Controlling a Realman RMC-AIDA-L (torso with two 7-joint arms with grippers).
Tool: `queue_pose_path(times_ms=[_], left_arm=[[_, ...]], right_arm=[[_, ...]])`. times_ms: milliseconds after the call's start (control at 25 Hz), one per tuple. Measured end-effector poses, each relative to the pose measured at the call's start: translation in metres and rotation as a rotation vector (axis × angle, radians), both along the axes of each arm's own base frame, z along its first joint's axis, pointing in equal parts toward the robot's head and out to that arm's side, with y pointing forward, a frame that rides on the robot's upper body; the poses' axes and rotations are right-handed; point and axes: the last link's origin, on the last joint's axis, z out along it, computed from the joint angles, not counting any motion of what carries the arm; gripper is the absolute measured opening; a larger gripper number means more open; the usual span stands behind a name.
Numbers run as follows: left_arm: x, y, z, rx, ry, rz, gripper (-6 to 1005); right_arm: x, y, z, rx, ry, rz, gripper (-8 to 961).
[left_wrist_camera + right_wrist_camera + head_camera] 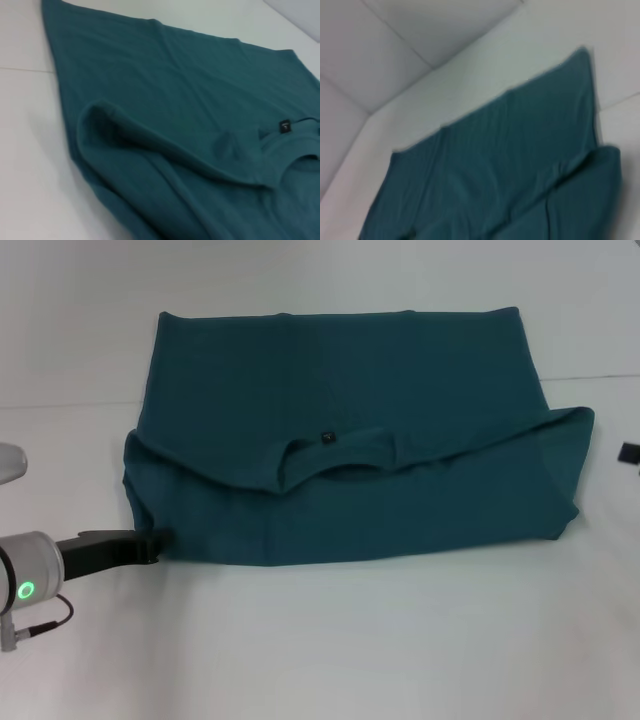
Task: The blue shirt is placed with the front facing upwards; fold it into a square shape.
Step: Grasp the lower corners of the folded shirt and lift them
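The blue shirt (pixel 350 440) lies flat on the white table (pixel 350 640). Its near part is folded back over the rest, so the collar and a small black neck tag (pixel 325 437) sit mid-cloth. The left wrist view shows the same fold ridge (pixel 165 145) and the tag (pixel 284 126). My left gripper (pixel 150 543) is low at the shirt's near left corner, its black tip touching the cloth edge. A small black piece at the far right edge, probably my right gripper (pixel 630 453), stays apart from the shirt's right side. The right wrist view shows the shirt (pixel 510 165) from above, farther off.
White table surface surrounds the shirt, with a wide bare strip (pixel 380 640) along the near edge. A seam line (pixel 60 404) crosses the table at the left, level with the shirt's middle.
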Motion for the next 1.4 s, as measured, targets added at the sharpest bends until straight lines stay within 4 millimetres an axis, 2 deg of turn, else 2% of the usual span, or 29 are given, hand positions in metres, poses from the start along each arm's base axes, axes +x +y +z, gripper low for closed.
queue_pose_path(times_ms=[160,440,560,1120,1400], left_arm=[[0.002,0.001,0.003,0.003,-0.003,-0.009,18],[0.005,0.002,0.003,-0.001,-0.008,-0.018,18],[0.006,0.003,0.003,-0.003,-0.008,-0.022,18],[0.008,0.003,0.001,-0.009,-0.008,-0.029,19],[0.008,0.003,0.001,-0.012,-0.006,-0.029,18]], right_arm=[[-0.008,0.006,0.010,-0.125,-0.044,-0.026,577],[-0.039,0.028,0.000,-0.303,-0.172,-0.065,793],[-0.044,0.034,-0.003,-0.328,-0.198,-0.085,899],[-0.039,0.041,-0.034,-0.339,-0.266,-0.123,892],[-0.042,0.052,-0.052,-0.293,-0.272,-0.119,890]])
